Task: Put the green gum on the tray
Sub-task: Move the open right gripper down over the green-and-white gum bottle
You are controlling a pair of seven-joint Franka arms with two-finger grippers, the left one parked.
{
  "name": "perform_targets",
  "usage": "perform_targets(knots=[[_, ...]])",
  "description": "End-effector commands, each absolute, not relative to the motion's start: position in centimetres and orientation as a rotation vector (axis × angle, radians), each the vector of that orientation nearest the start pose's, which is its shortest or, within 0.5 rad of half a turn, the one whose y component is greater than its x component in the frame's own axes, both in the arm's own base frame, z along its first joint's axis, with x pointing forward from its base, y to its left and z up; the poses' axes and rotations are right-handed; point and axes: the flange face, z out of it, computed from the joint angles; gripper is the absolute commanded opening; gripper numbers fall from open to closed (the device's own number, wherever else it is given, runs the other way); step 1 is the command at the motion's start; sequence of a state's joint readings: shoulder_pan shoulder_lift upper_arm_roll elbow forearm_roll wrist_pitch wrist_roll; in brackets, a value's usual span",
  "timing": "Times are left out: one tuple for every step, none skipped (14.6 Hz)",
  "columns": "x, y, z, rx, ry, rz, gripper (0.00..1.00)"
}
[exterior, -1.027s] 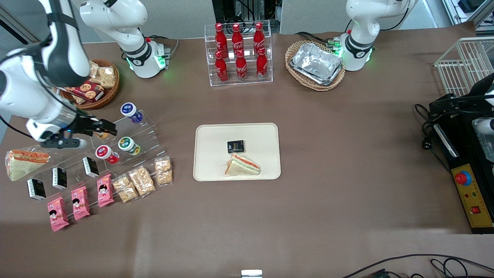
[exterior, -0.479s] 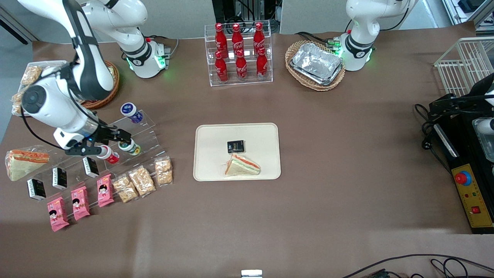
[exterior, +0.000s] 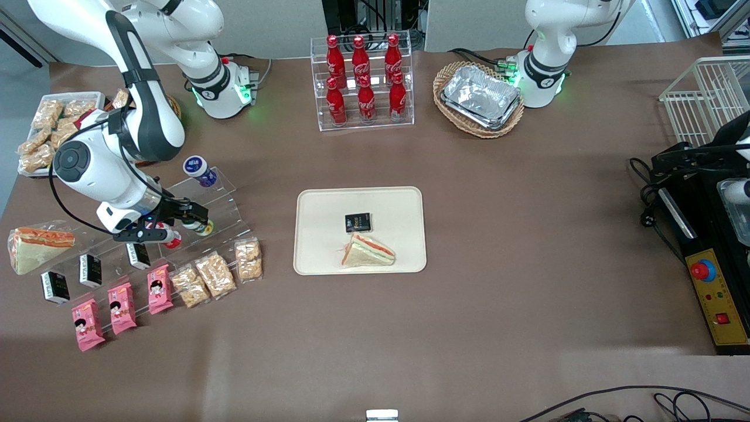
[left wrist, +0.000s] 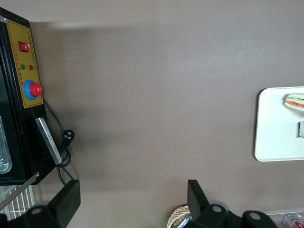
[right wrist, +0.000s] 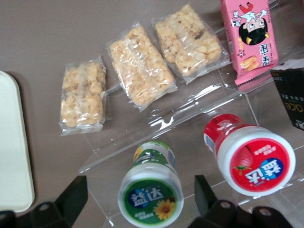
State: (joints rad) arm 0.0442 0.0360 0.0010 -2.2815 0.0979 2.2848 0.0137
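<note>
Green gum (right wrist: 151, 190) lies on the middle step of the clear acrylic stand (exterior: 199, 199), lid facing outward, toward the working arm's end of the desk (exterior: 527, 246). Stepped shelf keeps each bottle tipped and reachable from the open side.

Hand (exterior: 190, 214) hovers right at the gum. In the wrist view its two fingers (right wrist: 71, 199) stand spread wide, one on each side of the green lid, nothing between them gripped yet. Judgement: pre-grasp alignment, closing not yet begun.

Red-lidded bottle (right wrist: 251, 156) sits just beside the gum on the same step, so one finger has to slip into the gap between the two bottles; risk of nudging the red one. Blue-lidded bottle (exterior: 198, 168) sits on a higher step, farther from the front camera, apart from the hand.

Snack bags (right wrist: 137, 66) lie at the foot of the stand, nearer the front camera.

Tray (exterior: 328, 205) lies mid-desk, well apart from the stand. It carries a black packet (exterior: 358, 222) and a sandwich (exterior: 367, 252); bare surface around them leaves room for the gum.
</note>
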Motion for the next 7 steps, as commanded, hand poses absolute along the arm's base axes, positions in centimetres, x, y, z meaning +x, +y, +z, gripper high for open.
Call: perform_targets(knots=[[50.9,3.3,32.6,-3.059,0.051,0.066,1.00],[50.9,3.4,32.4,-3.061,0.047,0.075,1.00],[50.9,3.4,32.1,-3.061,0.045,0.082,1.00],[50.9,3.3,31.8,-3.062,0.046,0.091,1.00],[50.8,3.3,31.5,-3.062,0.046,0.105,1.00],[50.5,3.3,31.2,-3.062,0.047,0.115,1.00],[50.4,3.2,31.3,-3.062,0.045,0.115,1.00]])
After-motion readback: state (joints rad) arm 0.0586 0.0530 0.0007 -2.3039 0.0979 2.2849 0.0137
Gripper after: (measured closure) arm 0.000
